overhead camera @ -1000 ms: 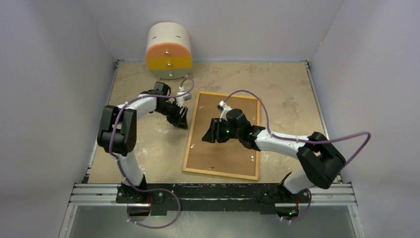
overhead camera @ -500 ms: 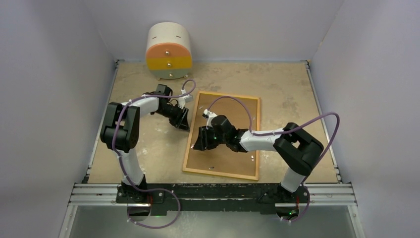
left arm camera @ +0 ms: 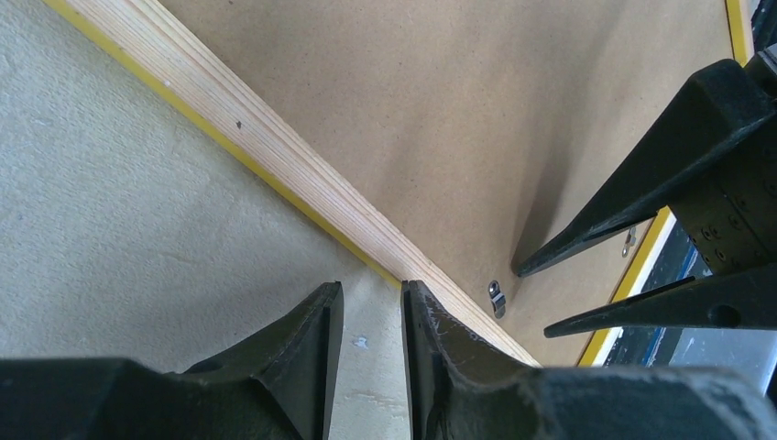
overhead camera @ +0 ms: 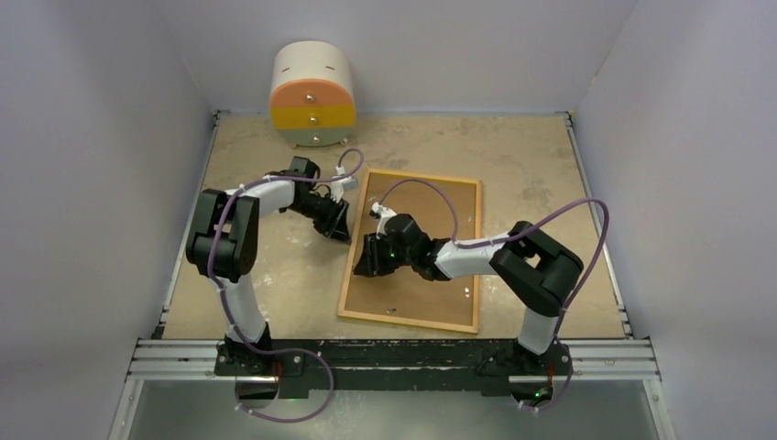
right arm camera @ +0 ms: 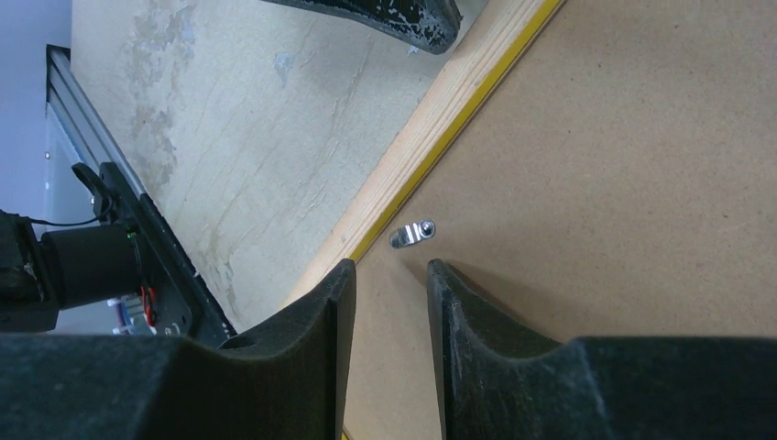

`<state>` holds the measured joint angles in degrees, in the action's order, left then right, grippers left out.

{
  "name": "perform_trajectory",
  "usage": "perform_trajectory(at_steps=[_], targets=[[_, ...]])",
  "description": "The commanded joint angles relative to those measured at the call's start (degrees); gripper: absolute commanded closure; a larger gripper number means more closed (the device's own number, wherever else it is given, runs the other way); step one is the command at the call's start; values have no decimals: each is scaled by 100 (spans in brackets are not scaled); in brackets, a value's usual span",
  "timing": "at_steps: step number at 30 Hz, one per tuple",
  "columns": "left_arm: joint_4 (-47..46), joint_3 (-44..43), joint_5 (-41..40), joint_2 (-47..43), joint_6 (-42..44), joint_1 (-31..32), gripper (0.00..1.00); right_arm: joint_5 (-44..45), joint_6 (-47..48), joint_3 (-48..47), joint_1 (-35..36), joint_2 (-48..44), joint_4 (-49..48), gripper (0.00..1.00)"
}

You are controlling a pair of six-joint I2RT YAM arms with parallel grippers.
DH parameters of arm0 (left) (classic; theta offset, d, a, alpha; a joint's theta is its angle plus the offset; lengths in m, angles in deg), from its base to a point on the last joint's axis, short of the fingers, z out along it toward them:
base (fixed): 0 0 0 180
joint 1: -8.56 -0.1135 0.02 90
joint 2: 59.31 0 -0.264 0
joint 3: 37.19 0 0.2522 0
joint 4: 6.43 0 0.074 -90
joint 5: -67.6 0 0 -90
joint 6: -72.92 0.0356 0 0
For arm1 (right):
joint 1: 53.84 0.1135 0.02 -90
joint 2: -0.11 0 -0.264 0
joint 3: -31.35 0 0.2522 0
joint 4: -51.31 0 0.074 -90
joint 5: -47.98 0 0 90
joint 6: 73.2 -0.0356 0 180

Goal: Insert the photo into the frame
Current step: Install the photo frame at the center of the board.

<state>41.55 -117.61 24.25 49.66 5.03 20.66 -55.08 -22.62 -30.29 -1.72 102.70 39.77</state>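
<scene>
The frame (overhead camera: 344, 293) lies face down on the table, its light wood back up, with the brown hardboard backing (overhead camera: 431, 298) set in it. The photo is hidden. My left gripper (overhead camera: 341, 227) is at the frame's left rail (left arm camera: 275, 151); it (left arm camera: 371, 289) is open by a narrow gap and empty, one finger over the rail. My right gripper (overhead camera: 362, 261) hovers low over the backing (right arm camera: 623, 183) by the left rail (right arm camera: 431, 119). It (right arm camera: 389, 268) is open and empty, just short of a small metal clip (right arm camera: 412, 234).
A round-topped drawer unit (overhead camera: 311, 93) with orange, yellow and green fronts stands at the back left. Grey walls close the table on three sides. The right gripper's fingers (left arm camera: 623, 211) show in the left wrist view, close to a clip (left arm camera: 496, 298).
My right gripper has moved left across the backing toward the frame's left rail, its arm folding in. The left gripper has hardly moved.
</scene>
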Motion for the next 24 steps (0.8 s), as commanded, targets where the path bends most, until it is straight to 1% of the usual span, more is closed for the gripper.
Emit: perform_trajectory(at_steps=[1,8,15,24], targets=[[-37,56,39,-42,192,38,68,-62,1,-199,33,170,-168,63],[-38,73,-13,-8,231,54,69,-146,-136,-311,39,359,-225,68],[-65,82,-59,-16,282,81,69,-173,-272,-337,40,486,-318,70],[-111,178,-69,-29,320,116,69,127,-703,-153,41,530,-751,76]])
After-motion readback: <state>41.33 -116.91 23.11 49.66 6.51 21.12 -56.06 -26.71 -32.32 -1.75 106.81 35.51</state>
